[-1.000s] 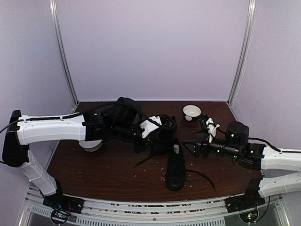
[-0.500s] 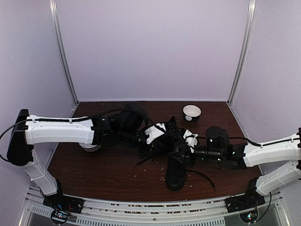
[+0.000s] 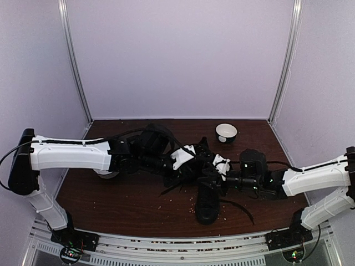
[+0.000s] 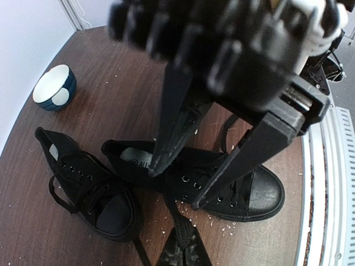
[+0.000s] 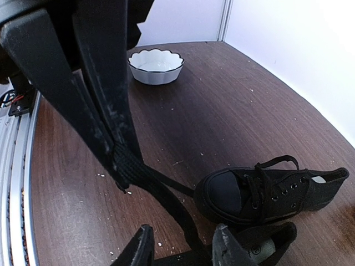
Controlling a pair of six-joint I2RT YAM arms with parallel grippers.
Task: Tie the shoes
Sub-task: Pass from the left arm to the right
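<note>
Two black shoes lie mid-table. One shoe [image 3: 206, 202] points toward the near edge; its toe cap [image 4: 260, 191] shows in the left wrist view. The other shoe [image 4: 94, 197] lies beside it, laced [image 5: 266, 191]. My left gripper [image 4: 183, 244] is shut on a flat black lace [image 5: 161, 194] and holds it taut above the shoes. My right gripper [image 5: 183, 246] straddles that lace just below the left gripper's tips [image 5: 119, 163]. Its fingers [image 5: 138, 249] stand apart and do not touch the lace. In the top view both grippers [image 3: 191, 158] [image 3: 215, 172] meet over the shoes.
A white bowl with a dark outside [image 3: 226, 132] stands at the back right. A second white scalloped bowl [image 5: 156, 66] sits under the left arm [image 3: 105, 173]. A loose lace [image 3: 238, 206] trails right of the near shoe. Crumbs dot the brown table [image 3: 122, 199].
The right arm has swung left from the table's right side to the shoes, and its fingers have narrowed around the lace. The left gripper shifted slightly right, still shut on the lace.
</note>
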